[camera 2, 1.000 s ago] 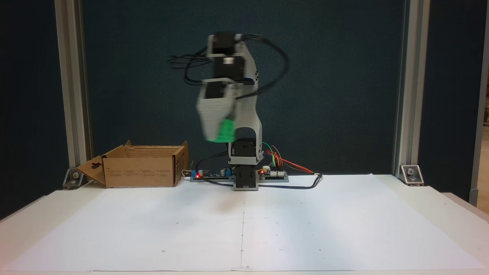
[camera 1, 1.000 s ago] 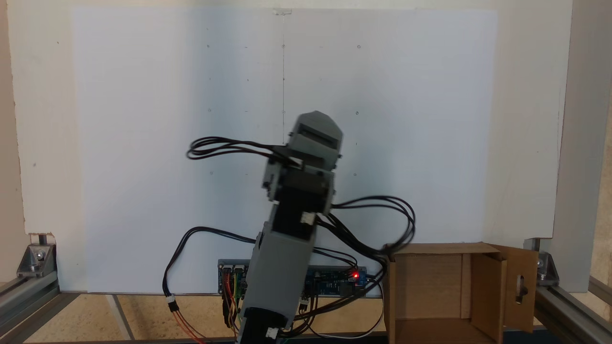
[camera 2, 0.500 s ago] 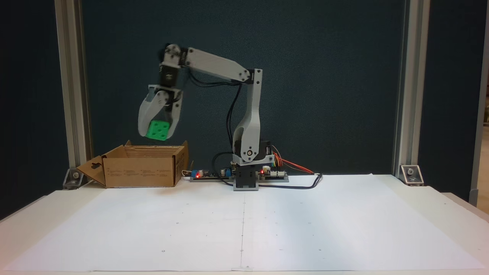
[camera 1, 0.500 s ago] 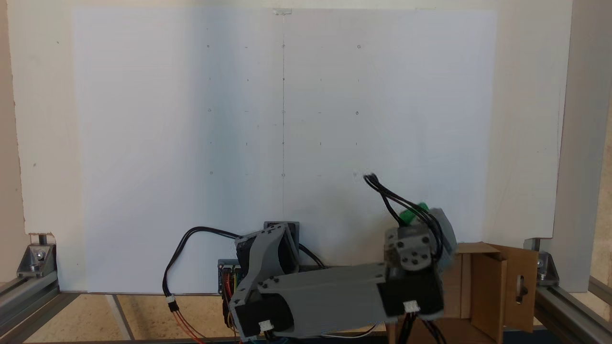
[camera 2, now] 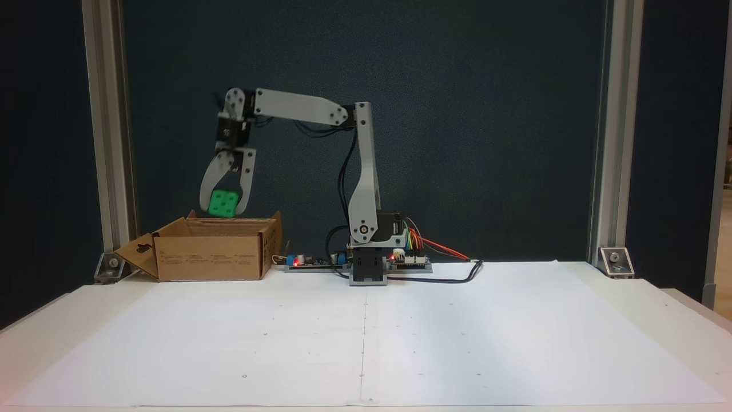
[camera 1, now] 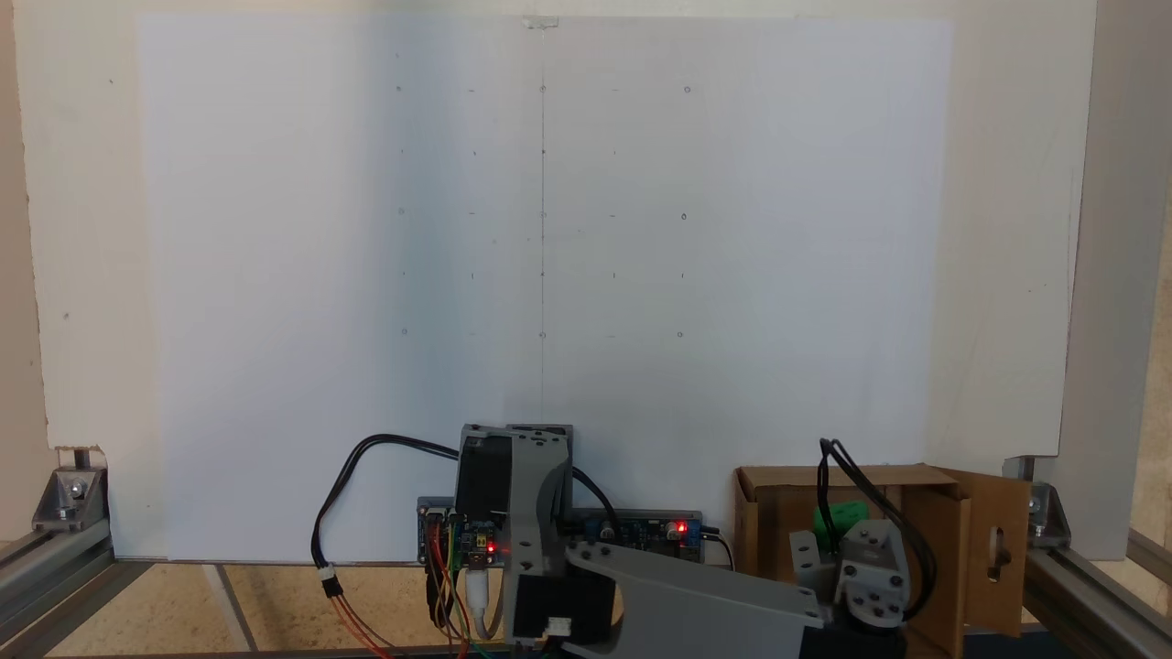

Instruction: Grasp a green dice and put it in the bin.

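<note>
We see the gripper [camera 2: 224, 209] clenched on the green dice [camera 2: 223, 203], just above the bin [camera 2: 209, 257].

We find the dice pinched between both fingers [camera 2: 247, 186], clear of the box's rim, at the far left of the table [camera 2: 514, 343] in a fixed view; from above, we see the green dice [camera 1: 842, 520] over the bin's [camera 1: 769, 513] open inside.

Bin [camera 2: 211, 256]: left of arm base [camera 2: 367, 269] in a fixed view, at table's [camera 2: 514, 343] back edge. Gripper [camera 2: 224, 210]: above bin opening, green dice [camera 2: 223, 203] between its jaws. Circuit boards [camera 2: 311, 262]: flanking base.
</note>
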